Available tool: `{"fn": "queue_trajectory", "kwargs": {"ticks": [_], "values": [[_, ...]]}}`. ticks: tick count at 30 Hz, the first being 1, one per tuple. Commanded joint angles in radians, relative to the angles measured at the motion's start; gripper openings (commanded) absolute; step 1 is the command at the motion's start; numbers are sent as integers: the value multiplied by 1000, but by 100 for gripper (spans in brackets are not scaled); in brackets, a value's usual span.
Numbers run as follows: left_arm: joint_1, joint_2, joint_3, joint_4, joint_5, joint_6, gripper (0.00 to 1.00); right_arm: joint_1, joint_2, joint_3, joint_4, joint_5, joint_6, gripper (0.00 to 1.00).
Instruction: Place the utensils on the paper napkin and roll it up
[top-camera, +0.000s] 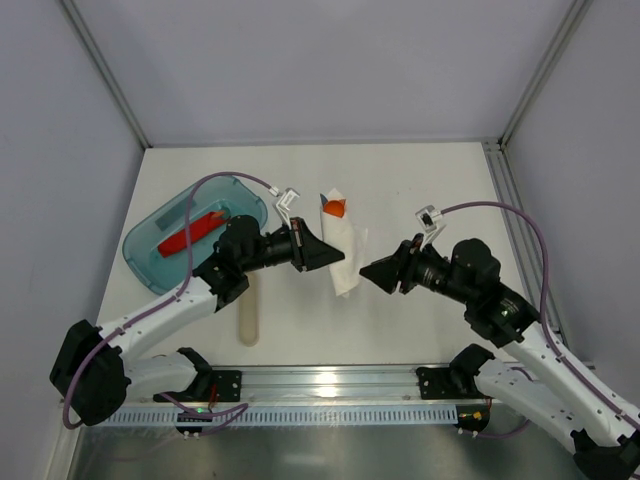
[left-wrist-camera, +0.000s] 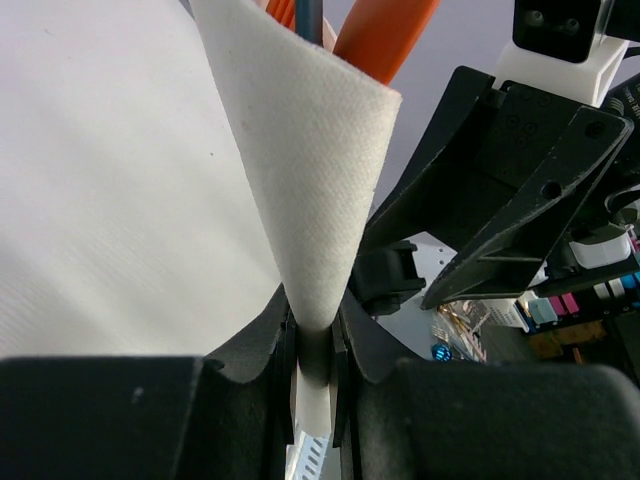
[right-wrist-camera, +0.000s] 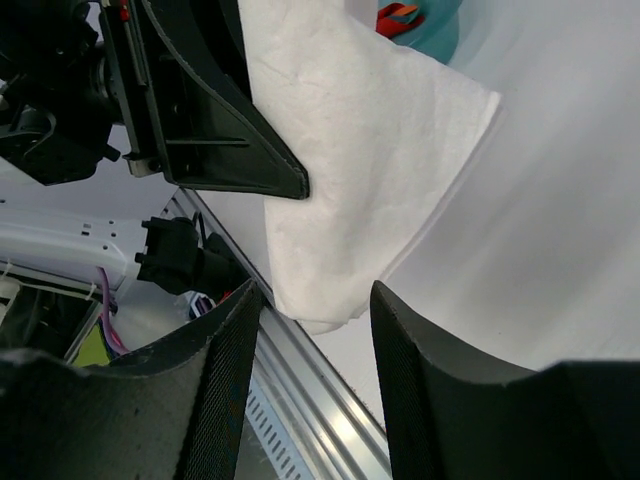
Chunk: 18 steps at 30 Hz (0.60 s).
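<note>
1. White paper napkin (top-camera: 343, 255) lies folded around an orange utensil (top-camera: 335, 208), whose tip pokes out of the napkin's far end.
2. The left gripper (top-camera: 328, 257) is clamped on the napkin's left edge.
3. The right gripper (top-camera: 372, 272) sits just right of the napkin, fingers apart, holding nothing.
4. Left of the napkin, a teal tray (top-camera: 150, 262) holds a red utensil (top-camera: 195, 232), and a wooden utensil (top-camera: 248, 312) lies on the table.

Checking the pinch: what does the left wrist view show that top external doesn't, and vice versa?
Left wrist only: the left gripper clamped shut on the paper napkin at its fold. Top external only: the teal tray holding a red utensil, and a pale stick on the table. Both: the napkin, the orange utensil poking from it, the right gripper close by.
</note>
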Motion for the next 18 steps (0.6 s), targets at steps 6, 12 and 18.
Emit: {"fn": "queue_trajectory", "kwargs": {"ticks": [6,12,18], "values": [[-2,-6,7,94,10,-29,0,15,59,-29,185,-80,61,50],[-2,-4,-16,174,29,-77,0,25,101,-53,244,-84,71,50],[-3,13,-27,237,50,-106,0,40,105,-69,293,-77,65,50]]}}
